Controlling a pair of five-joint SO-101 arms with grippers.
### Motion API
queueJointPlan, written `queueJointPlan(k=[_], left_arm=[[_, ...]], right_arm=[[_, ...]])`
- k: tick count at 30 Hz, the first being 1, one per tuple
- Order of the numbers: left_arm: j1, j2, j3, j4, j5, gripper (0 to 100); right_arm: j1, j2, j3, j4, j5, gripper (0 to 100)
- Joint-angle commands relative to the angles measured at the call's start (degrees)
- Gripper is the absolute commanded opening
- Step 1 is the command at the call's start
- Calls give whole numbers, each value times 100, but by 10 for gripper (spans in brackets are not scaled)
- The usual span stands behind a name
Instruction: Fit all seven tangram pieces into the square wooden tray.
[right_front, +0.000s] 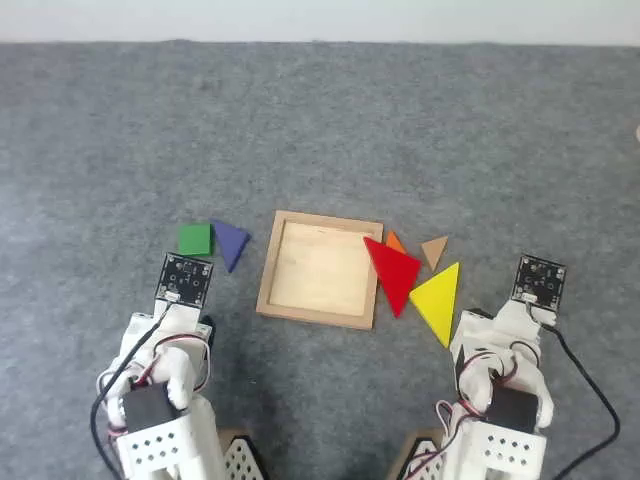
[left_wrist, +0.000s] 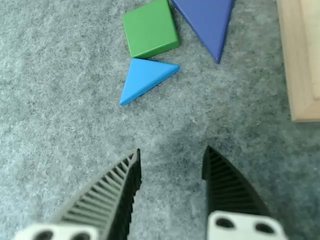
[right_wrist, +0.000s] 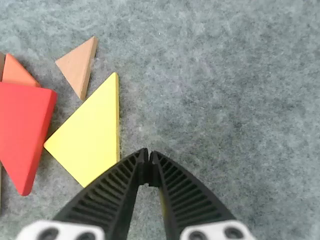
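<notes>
Black left fingers (left_wrist: 115, 192) apart over carpet (left_wrist: 55, 120)

The orange piece (right_front: 396, 241) is mostly hidden, seemingly under the red triangle (right_front: 392, 272); the left wrist view's edge cuts off the tray (left_wrist: 300, 60) and dark blue triangle (left_wrist: 207, 20).

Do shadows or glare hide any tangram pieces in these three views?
High view: soft, even light, no glare on the wooden tray. Left wrist view: faint shadow on the carpet by the left gripper, short of the light blue triangle. Right wrist view: yellow triangle evenly lit, no glare.
</notes>
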Motion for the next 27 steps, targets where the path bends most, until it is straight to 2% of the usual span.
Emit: queueJointPlan(k=[1, 23, 27], left_arm=[[-26, -105, -57, 18, -26, 193], [-26, -105, -57, 18, -26, 193], [-26, -105, -57, 18, -26, 193]], right_arm=[[40, -48, 97, -48, 62, 12], [40, -48, 97, -48, 62, 12], [-338, -48, 97, -4, 26, 13]])
